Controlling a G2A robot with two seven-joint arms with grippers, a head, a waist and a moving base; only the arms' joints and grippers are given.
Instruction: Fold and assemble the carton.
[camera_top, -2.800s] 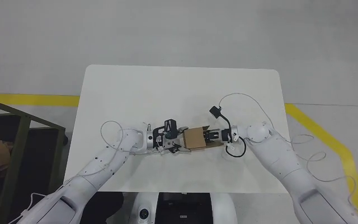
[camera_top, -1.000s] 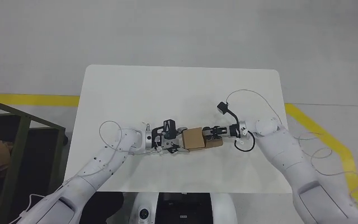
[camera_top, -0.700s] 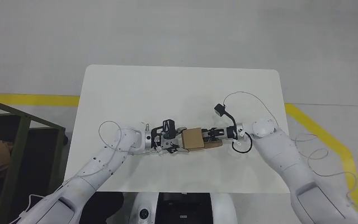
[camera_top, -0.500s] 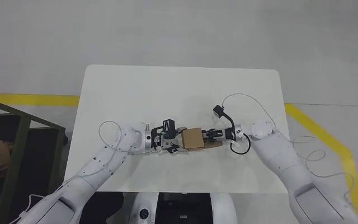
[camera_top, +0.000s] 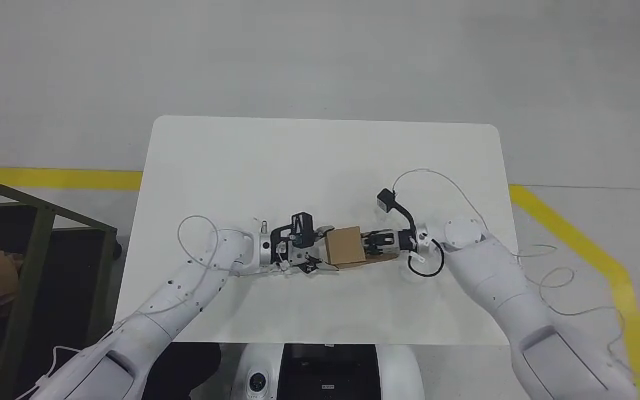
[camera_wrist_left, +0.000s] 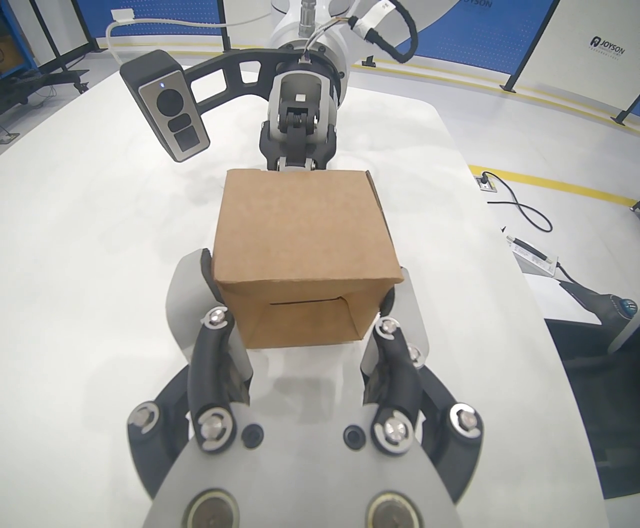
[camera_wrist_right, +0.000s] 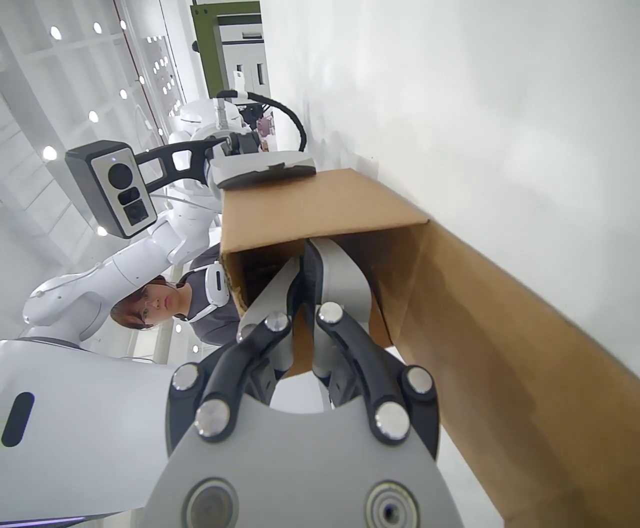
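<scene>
- On the white tabletop (camera_top: 250, 160), near the front edge, the brown carton (camera_top: 343, 247) lies on its side between the two hands.
- At one end, the left hand (camera_wrist_left: 300, 305) is spread wide. One finger sits on each side of the carton, and both look like they touch the cardboard. I think this hand is gripping the carton to hold it in place.
- The end that faces the left hand looks folded in already. Its flaps are tucked inside, with a thin slit across them.
- At the other end, the right hand (camera_wrist_right: 306, 265) is clenched, with its two fingers pressed flat together. The tips poke a little way into the open mouth of the carton.
- Beside the right hand, a long flap (camera_wrist_right: 500, 360) sticks out from that open end. It is not folded over yet.
- I think the step in hand is closing this second end. The right hand seems to be pushing a small inner flap into the carton.
- For the next move, the right hand should slide out of the mouth and get behind the long flap, then push it across the opening.
- Meanwhile, the left hand should grip firmly, or the light carton may slide or spin away from the push.
</scene>
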